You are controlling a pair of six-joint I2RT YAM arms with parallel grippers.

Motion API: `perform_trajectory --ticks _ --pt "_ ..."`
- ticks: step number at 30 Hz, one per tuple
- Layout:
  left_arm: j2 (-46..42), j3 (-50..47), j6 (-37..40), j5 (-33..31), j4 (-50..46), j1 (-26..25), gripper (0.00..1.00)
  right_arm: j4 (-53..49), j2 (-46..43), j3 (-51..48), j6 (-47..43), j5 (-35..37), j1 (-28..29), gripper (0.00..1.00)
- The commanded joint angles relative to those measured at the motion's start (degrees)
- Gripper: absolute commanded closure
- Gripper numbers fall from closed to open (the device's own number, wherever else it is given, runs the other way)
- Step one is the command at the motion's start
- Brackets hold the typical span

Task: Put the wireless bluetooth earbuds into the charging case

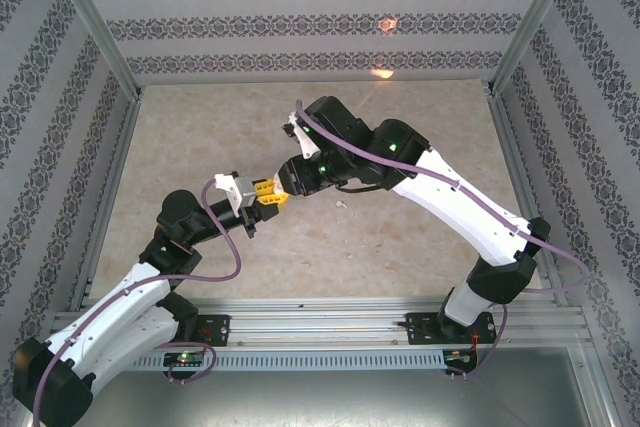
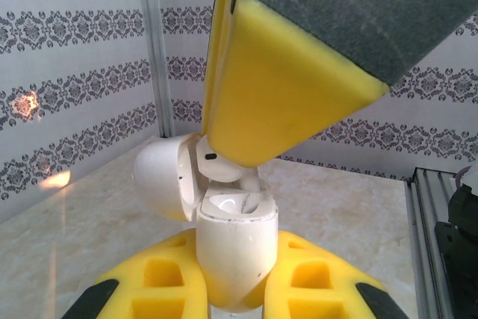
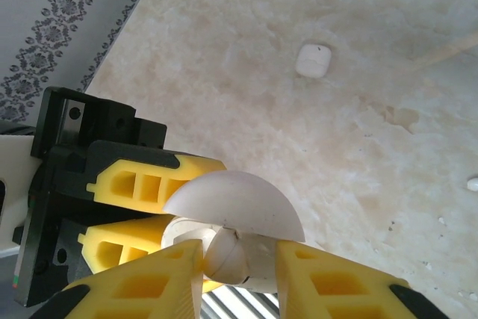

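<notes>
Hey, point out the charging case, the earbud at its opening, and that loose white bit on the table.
charging case [image 2: 235, 248], left wrist view, front of its body.
earbud [image 2: 223, 169], left wrist view, its rounded head.
loose white bit [image 3: 313, 60], right wrist view, its centre.

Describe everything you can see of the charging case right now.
The charging case is a small, glossy white plastic shell with rounded corners. Its domed lid is flipped open on its hinge, baring a recessed well. It stands upright off the table, its body clamped between the yellow fingers of the left gripper. One white earbud sits at its mouth, partly seated, with the fingers of the right gripper on either side of it.
</notes>
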Motion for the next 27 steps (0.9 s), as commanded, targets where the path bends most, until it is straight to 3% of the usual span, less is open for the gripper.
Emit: perform_trajectory --ticks 1,11,27 --pt "-0.8 0.0 -0.4 0.9 2.3 -0.6 1.00 1.3 -0.9 -1.9 1.3 -3.3 -1.8 0.67" --pt "0.4 0.0 -0.7 1.3 3.2 -0.6 1.00 6.9 -5.0 -7.9 3.5 -7.3 -3.8 0.61" --pt "-1.1 -0.5 -1.7 1.8 3.2 -0.6 1.00 11.0 -7.5 -13.3 5.0 -8.4 -5.1 0.62"
